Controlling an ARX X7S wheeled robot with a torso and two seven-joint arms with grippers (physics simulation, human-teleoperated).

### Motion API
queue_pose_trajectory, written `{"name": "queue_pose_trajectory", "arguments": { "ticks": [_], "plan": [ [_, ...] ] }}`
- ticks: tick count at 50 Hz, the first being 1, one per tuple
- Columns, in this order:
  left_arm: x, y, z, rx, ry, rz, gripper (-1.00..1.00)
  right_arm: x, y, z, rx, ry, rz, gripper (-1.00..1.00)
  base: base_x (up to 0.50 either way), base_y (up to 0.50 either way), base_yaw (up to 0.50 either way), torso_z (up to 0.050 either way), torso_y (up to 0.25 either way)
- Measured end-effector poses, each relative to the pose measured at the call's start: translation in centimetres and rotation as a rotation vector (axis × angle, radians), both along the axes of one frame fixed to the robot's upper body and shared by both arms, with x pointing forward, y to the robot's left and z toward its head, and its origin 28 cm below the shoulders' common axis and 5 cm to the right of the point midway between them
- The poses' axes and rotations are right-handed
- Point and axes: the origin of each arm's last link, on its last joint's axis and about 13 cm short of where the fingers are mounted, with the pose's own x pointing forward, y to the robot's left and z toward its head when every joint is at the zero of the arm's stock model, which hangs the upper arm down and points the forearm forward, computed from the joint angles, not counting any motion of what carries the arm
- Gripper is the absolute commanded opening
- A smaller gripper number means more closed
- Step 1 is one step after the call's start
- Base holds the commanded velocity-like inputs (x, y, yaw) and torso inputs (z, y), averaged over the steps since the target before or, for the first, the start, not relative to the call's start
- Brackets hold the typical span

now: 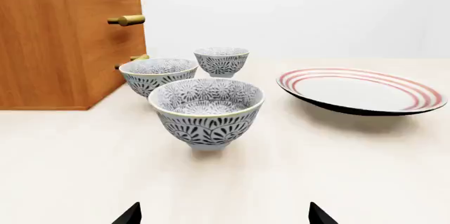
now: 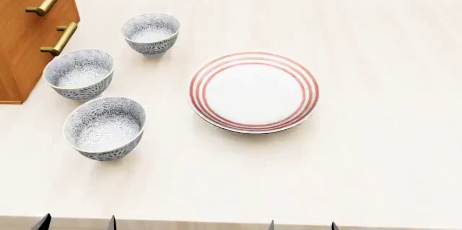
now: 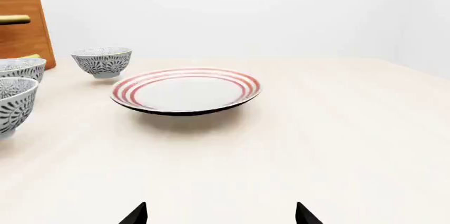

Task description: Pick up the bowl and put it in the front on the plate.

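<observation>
Both arms wait at the worktop's (image 2: pixel 375 149) near edge, left gripper (image 1: pixel 223 214) and right gripper (image 3: pixel 220 213) spread wide and empty. The bowl (image 2: pixel 105 127) stands nearest, left of the plate (image 2: pixel 253 91); two look-alike bowls (image 2: pixel 79 73) behind invite a mistaken pick.

Nearest bowl (image 1: pixel 206 110) beside plate (image 1: pixel 362 90)

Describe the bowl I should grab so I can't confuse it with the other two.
Start at the wooden cabinet on the left. Three patterned bowls run in a line beside it, left of the plate. Yours is the front bowl, nearest the robot and farthest from the cabinet handles.
</observation>
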Motion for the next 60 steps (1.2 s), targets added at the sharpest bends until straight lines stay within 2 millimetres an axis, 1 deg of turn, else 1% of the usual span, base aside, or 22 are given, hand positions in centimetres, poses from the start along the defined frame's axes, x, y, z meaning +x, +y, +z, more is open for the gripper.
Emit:
{"name": "queue_pose_trajectory", "arguments": {
  "ticks": [2, 3, 4, 25, 29, 32, 39, 43, 50, 60],
  "plan": [
    [0.0, 0.0, 0.0, -0.001, 0.001, -0.001, 1.00, 0.0, 0.0, 0.0, 0.001, 0.000, 0.001, 1.00, 0.00, 0.00, 0.00, 0.000, 0.000],
    [-0.1, 0.0, -0.2, -0.015, 0.032, 0.000, 1.00, 0.5, 0.6, 0.4, 0.012, -0.032, 0.010, 1.00, 0.00, 0.00, 0.00, 0.000, 0.000],
    [-0.1, 0.1, -0.2, -0.014, 0.034, -0.001, 1.00, 0.6, 0.5, 0.5, 0.011, -0.037, 0.012, 1.00, 0.00, 0.00, 0.00, 0.000, 0.000],
    [0.0, -0.1, 0.0, -0.012, 0.023, -0.010, 1.00, -0.1, 0.3, -0.1, 0.015, 0.010, 0.016, 1.00, 0.00, 0.00, 0.00, 0.000, 0.000],
    [0.0, 0.0, 0.3, 0.008, -0.008, 0.000, 1.00, -0.1, 0.3, 0.0, 0.018, -0.008, 0.014, 1.00, 0.00, 0.00, 0.00, 0.000, 0.000],
    [0.0, 0.1, 1.0, 0.047, -0.081, 0.024, 1.00, -0.2, 0.3, 0.5, 0.036, -0.077, 0.008, 1.00, 0.00, 0.00, 0.00, 0.000, 0.000],
    [-0.3, 0.2, 3.3, 0.135, -0.294, 0.079, 1.00, -0.6, 0.2, 2.4, 0.062, -0.335, 0.001, 1.00, 0.00, 0.00, 0.00, 0.000, 0.000],
    [-0.5, 0.2, 4.3, 0.165, -0.380, 0.091, 1.00, -0.8, 0.2, 3.1, 0.067, -0.426, -0.003, 1.00, 0.03, 0.00, 0.00, 0.000, 0.000],
    [-0.8, 0.0, 5.2, 0.191, -0.463, 0.096, 1.00, -1.2, 0.1, 3.7, 0.073, -0.514, -0.005, 1.00, 0.48, -0.03, 0.00, 0.000, 0.000],
    [-1.0, -0.1, 5.7, 0.204, -0.511, 0.094, 1.00, -1.4, 0.1, 4.2, 0.074, -0.571, -0.002, 1.00, 0.50, -0.04, 0.00, 0.000, 0.000]
  ]
}}
